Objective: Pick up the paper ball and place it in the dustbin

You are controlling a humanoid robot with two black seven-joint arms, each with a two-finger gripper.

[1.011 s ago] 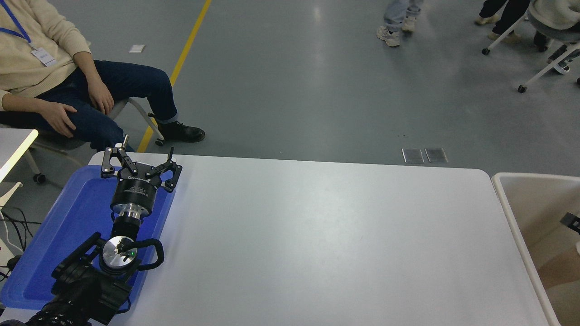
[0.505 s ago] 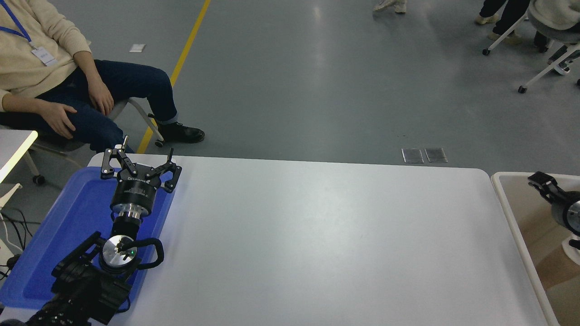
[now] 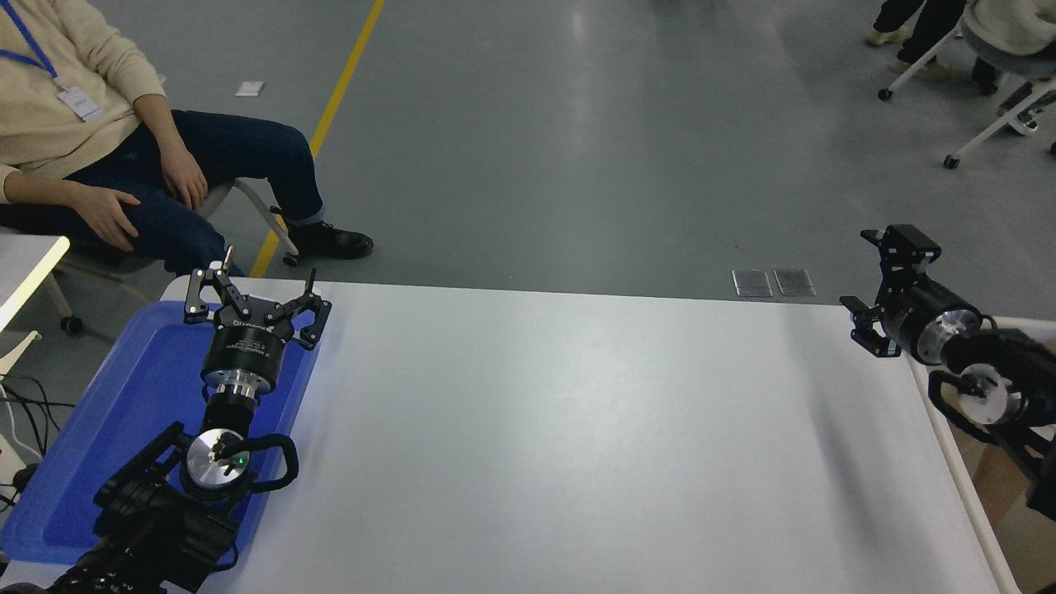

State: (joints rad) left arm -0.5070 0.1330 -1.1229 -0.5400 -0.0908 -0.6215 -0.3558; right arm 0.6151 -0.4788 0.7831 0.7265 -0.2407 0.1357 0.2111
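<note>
White table: rounded corners, grey floor beyond its far edge

Blue tray: flat, lies on the table's left end

Left gripper: black, parked over the tray's far end at the lower left, pointing away from the camera; fingers spread apart, nothing between them

Right gripper: black, enters from the right edge and hangs above the table's far right corner, pointing left and away; fingers spread apart, nothing between them

Dustbin: stands against the table's right end; white rounded rim and a strip of beige interior visible, largely covered by the right arm

Paper ball: not visible on the table, in either gripper, or in the part of the dustbin that shows; its place cannot be told

Person: cream sweater, dark jeans, seated at the far left beyond the table, hands resting on thighs

Office chairs: wheeled, far right on the floor
</note>
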